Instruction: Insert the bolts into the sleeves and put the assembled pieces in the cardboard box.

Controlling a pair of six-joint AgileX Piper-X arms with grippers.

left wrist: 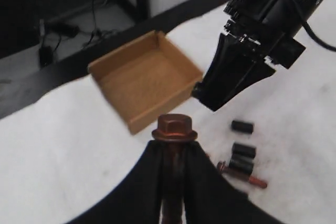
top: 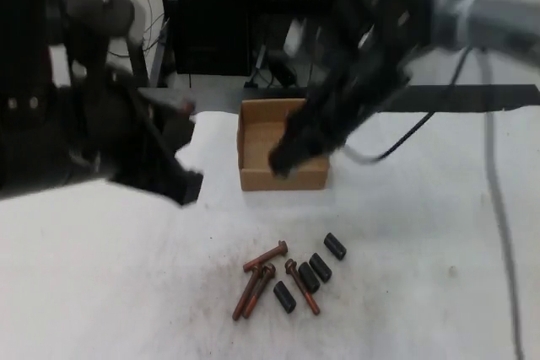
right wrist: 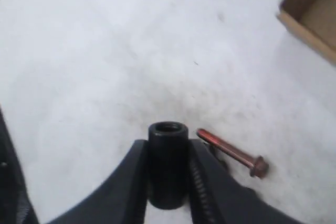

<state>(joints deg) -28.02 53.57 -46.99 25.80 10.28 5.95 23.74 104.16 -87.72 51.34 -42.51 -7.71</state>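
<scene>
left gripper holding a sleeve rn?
No, the left gripper is shut on a copper-coloured bolt, whose hex head sticks out past it.

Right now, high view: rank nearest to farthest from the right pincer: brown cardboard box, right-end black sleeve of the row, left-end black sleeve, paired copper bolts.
1. Brown cardboard box, front wall at the right pincer.
2. Right-end black cylindrical sleeve, camera side of the box.
3. Left-end black cylindrical sleeve and paired copper bolts beside it: too close to call.
</scene>
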